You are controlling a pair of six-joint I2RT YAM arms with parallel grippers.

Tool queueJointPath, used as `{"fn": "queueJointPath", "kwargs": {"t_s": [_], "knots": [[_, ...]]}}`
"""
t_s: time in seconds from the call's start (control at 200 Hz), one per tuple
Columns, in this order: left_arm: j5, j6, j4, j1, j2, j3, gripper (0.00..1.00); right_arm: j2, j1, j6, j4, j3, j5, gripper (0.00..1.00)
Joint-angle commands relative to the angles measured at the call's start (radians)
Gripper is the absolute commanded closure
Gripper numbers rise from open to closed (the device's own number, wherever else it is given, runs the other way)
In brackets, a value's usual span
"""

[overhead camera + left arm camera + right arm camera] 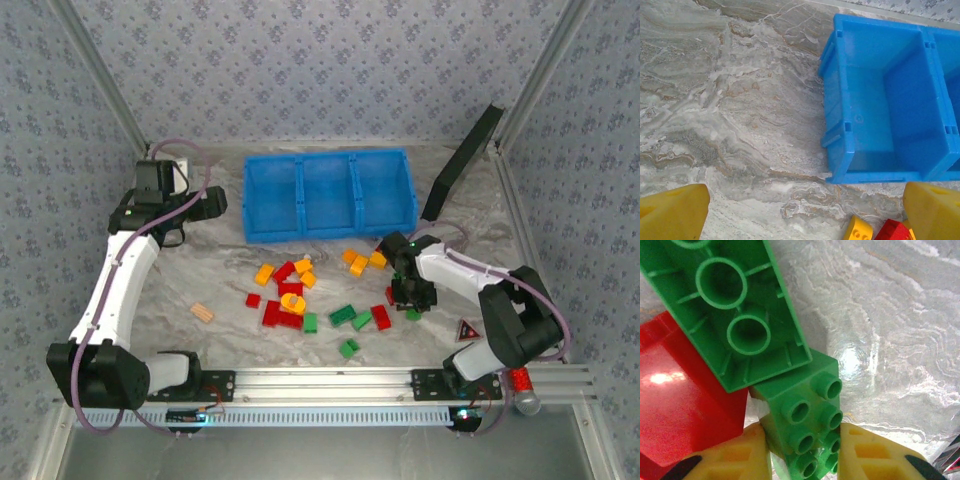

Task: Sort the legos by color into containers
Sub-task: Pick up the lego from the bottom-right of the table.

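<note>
Red, orange-yellow and green legos (290, 298) lie scattered on the marble table in front of the blue three-compartment bin (330, 158). My right gripper (412, 300) is low at the right end of the scatter. In the right wrist view my right gripper (805, 450) is shut on a green studded brick (807, 425). This brick touches an upside-down green brick (735, 305) and sits beside a red brick (680, 400). My left gripper (215, 205) hovers open left of the bin (880, 100). A yellow brick (858, 231) and a red one (895, 231) lie near its right finger (935, 210).
A tan ridged block (203, 313) lies at the left of the scatter. A black slab (462, 160) leans in the back right corner. A red glittery cylinder (520, 380) and a small triangular sign (467, 330) sit by the right arm's base. Wallpapered walls enclose the table.
</note>
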Motion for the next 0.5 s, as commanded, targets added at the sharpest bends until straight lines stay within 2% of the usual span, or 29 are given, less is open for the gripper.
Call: {"fn": "queueJointPath", "kwargs": {"t_s": [0.0, 0.215, 0.375, 0.495], "knots": [[0.017, 0.025, -0.042, -0.004, -0.032, 0.028, 0.01, 0.076, 0.001, -0.005, 0.085, -0.059, -0.011, 0.74], [0.016, 0.027, -0.051, -0.004, -0.042, 0.037, 0.01, -0.032, 0.021, 0.016, -0.003, -0.016, -0.031, 0.79], [0.028, 0.019, -0.044, -0.004, -0.035, 0.036, 0.01, -0.145, 0.033, 0.03, -0.113, 0.135, -0.017, 0.8], [0.037, 0.022, -0.049, -0.004, -0.033, 0.039, 0.01, -0.119, 0.026, -0.014, -0.119, 0.292, 0.016, 0.8]]}}
